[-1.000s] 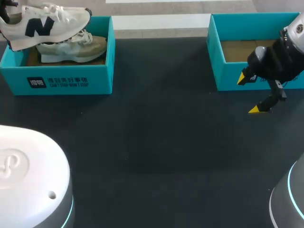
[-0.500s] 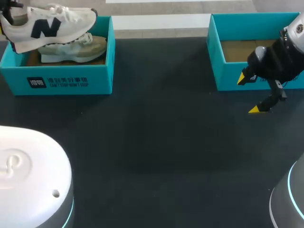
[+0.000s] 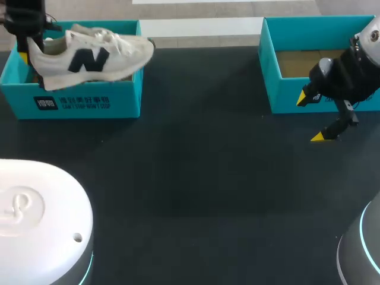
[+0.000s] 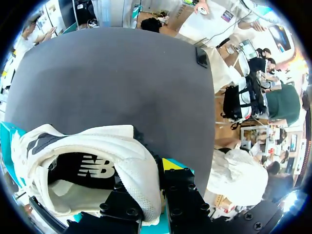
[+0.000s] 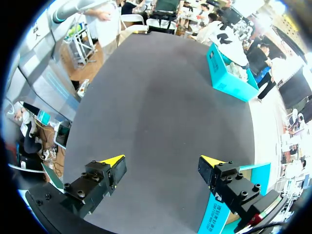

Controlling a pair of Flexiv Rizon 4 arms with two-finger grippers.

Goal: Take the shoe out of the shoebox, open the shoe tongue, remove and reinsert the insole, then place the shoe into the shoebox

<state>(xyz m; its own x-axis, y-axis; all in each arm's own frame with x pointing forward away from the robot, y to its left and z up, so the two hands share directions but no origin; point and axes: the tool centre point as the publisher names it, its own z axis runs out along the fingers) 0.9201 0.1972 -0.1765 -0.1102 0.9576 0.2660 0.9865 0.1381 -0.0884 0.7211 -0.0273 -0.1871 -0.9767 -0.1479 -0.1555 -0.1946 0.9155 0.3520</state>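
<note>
Apparently, shoe [image 3: 89,59] overhangs shoebox [image 3: 122,100] rim.

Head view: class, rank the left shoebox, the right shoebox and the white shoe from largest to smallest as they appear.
1-2. left shoebox and right shoebox: alike; the right one runs out of view, so unranked.
3. white shoe, though held up nearer the camera.

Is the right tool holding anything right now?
No, the right tool is open, with only bare table between its yellow tips.
</note>
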